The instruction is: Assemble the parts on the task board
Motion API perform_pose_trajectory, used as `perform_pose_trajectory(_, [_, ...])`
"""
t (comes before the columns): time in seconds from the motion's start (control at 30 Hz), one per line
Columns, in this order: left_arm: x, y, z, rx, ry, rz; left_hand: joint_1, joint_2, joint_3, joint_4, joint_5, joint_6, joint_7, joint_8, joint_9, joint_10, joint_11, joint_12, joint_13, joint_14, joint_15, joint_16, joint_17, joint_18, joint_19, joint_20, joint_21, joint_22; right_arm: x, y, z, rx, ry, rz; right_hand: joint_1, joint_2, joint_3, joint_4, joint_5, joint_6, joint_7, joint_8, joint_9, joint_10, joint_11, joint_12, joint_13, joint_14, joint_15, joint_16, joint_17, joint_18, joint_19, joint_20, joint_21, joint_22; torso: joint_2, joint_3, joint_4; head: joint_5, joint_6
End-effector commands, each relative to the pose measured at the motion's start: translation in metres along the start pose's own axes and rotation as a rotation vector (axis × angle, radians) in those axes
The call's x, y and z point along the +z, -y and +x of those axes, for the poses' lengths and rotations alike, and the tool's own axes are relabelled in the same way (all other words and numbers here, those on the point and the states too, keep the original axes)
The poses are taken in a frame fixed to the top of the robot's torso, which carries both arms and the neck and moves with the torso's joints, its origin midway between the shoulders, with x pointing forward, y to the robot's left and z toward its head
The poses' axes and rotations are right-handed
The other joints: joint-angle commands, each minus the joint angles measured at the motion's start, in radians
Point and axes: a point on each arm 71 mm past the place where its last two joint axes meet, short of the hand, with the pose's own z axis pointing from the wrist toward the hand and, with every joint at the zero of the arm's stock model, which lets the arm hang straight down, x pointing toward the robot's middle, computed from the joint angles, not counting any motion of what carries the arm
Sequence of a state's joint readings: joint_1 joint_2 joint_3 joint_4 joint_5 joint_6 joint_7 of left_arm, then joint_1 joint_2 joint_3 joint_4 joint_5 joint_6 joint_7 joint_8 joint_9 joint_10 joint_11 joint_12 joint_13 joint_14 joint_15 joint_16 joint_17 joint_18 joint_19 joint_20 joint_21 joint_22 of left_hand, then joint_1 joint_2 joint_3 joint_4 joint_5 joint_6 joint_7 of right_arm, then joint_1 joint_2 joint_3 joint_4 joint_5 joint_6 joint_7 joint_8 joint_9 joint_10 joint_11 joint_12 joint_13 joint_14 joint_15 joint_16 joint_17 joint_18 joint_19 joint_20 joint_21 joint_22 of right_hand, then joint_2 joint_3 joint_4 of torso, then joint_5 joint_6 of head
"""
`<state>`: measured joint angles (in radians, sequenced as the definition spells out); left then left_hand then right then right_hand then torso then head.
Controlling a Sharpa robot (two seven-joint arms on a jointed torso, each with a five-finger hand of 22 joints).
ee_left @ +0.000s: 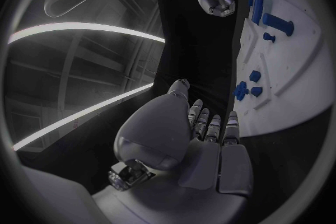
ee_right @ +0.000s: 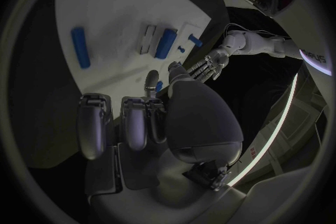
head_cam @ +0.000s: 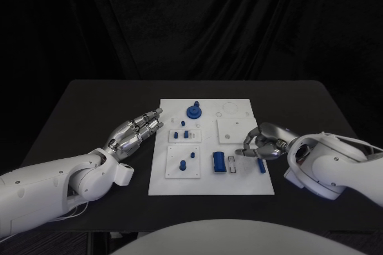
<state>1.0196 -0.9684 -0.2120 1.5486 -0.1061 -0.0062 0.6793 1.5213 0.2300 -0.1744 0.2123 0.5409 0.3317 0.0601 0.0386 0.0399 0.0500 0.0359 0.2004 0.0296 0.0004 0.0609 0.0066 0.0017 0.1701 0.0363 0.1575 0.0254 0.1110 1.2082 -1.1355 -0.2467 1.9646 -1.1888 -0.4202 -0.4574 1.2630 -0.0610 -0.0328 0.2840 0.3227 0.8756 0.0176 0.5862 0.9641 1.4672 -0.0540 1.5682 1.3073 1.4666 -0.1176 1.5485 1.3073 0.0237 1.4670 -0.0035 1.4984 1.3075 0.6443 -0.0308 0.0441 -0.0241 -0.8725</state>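
The white task board lies in the middle of the black table. On it are a round blue part at the far end, small blue parts left of centre, a blue block and a long blue bar near the right edge. My left hand hovers beside the board's left edge, fingers stretched out and apart, holding nothing. My right hand is over the board's right edge just beyond the bar, fingers curled in with nothing seen in them. The right wrist view shows the bar and block lying free.
Bare black table surrounds the board on all sides. A dark curtain hangs behind the table's far edge. Square raised plates sit on the board.
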Motion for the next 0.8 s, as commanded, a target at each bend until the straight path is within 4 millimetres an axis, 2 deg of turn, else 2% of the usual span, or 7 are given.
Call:
perform_pose_trajectory(0.03, [0.001,0.002,0.002,-0.007,-0.002,0.038,-0.001,0.002,0.004,0.0,0.004,0.003,0.007,0.004,0.001,0.0,0.01,0.001,0.001,0.0,-0.002,-0.007,-0.002,-0.001,0.001,0.003,-0.001,-0.001,-0.005,0.007,-0.014,-0.101,0.019,0.067,-0.02,0.016,-0.008,0.004,0.051,0.027,0.006,-0.054,-0.058,0.104,0.01,0.003,0.263,0.093,0.015,0.003,0.204,-0.005,0.071,0.012,0.007,0.239,-0.003,0.0003,-0.0017,-0.02,0.0])
perform_pose_trajectory(0.17, [0.002,0.002,0.004,-0.007,-0.004,0.039,-0.001,0.002,0.004,0.0,0.004,0.003,0.007,0.004,0.001,0.0,0.01,0.001,0.001,0.0,-0.002,-0.007,-0.002,-0.001,0.001,0.003,-0.001,-0.001,-0.009,0.018,-0.029,-0.188,0.067,0.113,-0.047,0.028,-0.018,0.005,0.06,0.047,0.008,-0.079,-0.089,0.104,0.012,0.003,0.263,0.098,0.017,0.012,0.23,-0.011,0.082,0.015,0.028,0.247,-0.005,0.0001,-0.0036,-0.034,0.0])
perform_pose_trajectory(0.3, [0.002,0.002,0.003,-0.007,-0.003,0.038,-0.001,0.001,0.004,0.0,0.005,0.004,0.007,0.004,0.001,0.0,0.011,0.002,0.001,0.0,-0.002,-0.007,-0.002,0.0,0.001,0.002,-0.001,-0.001,-0.012,0.031,-0.027,-0.262,0.083,0.152,-0.058,0.034,-0.026,0.004,0.081,0.073,0.013,-0.139,-0.144,0.104,0.016,0.003,0.263,0.1,0.021,0.015,0.241,-0.014,0.087,0.018,0.039,0.25,-0.006,-0.0013,-0.0016,-0.046,0.0])
perform_pose_trajectory(0.53, [0.002,0.002,0.003,-0.007,-0.005,0.039,-0.001,0.001,0.004,0.0,0.006,0.005,0.008,0.005,0.002,0.001,0.011,0.003,0.001,0.0,-0.002,-0.007,-0.002,0.0,0.001,0.002,-0.001,-0.002,-0.017,0.048,-0.012,-0.349,0.088,0.193,-0.058,0.028,-0.03,0.005,0.136,0.098,0.012,-0.162,-0.166,0.104,0.017,0.003,0.263,0.1,0.021,0.015,0.239,-0.014,0.086,0.019,0.038,0.25,-0.005,-0.0052,0.0071,-0.064,0.0])
perform_pose_trajectory(0.57, [0.002,0.002,0.003,-0.007,-0.005,0.039,-0.001,0.001,0.004,0.0,0.006,0.005,0.008,0.005,0.002,0.001,0.011,0.003,0.001,0.0,-0.002,-0.007,-0.002,0.0,0.001,0.002,-0.001,-0.002,-0.017,0.049,-0.01,-0.354,0.086,0.195,-0.061,0.027,-0.032,0.006,0.138,0.1,0.012,-0.163,-0.166,0.104,0.017,0.003,0.263,0.1,0.02,0.015,0.239,-0.013,0.086,0.019,0.037,0.25,-0.004,-0.0048,0.007,-0.065,0.0])
perform_pose_trajectory(0.67, [0.002,0.002,0.003,-0.008,-0.005,0.039,-0.001,0.002,0.005,0.0,0.007,0.004,0.008,0.005,0.001,0.001,0.012,0.003,0.001,0.0,-0.003,-0.007,-0.002,0.001,0.001,0.002,-0.001,-0.001,-0.017,0.051,-0.005,-0.362,0.082,0.2,-0.064,0.027,-0.033,0.006,0.14,0.101,0.012,-0.164,-0.167,0.104,0.017,0.003,0.263,0.099,0.02,0.014,0.237,-0.013,0.086,0.019,0.037,0.25,-0.001,-0.0025,-0.0022,-0.059,0.0])
perform_pose_trajectory(0.8, [0.002,0.002,0.003,-0.007,-0.004,0.039,0.0,0.002,0.006,-0.001,0.007,0.004,0.008,0.005,0.001,0.001,0.012,0.003,0.001,0.0,-0.003,-0.007,-0.002,0.001,0.001,0.002,-0.001,-0.001,-0.017,0.051,-0.001,-0.367,0.076,0.199,-0.077,0.028,-0.037,0.007,0.138,0.1,0.014,-0.174,-0.173,0.104,0.018,0.003,0.263,0.098,0.021,0.013,0.234,-0.013,0.085,0.019,0.036,0.249,0.0,-0.0034,-0.0012,-0.064,0.0])
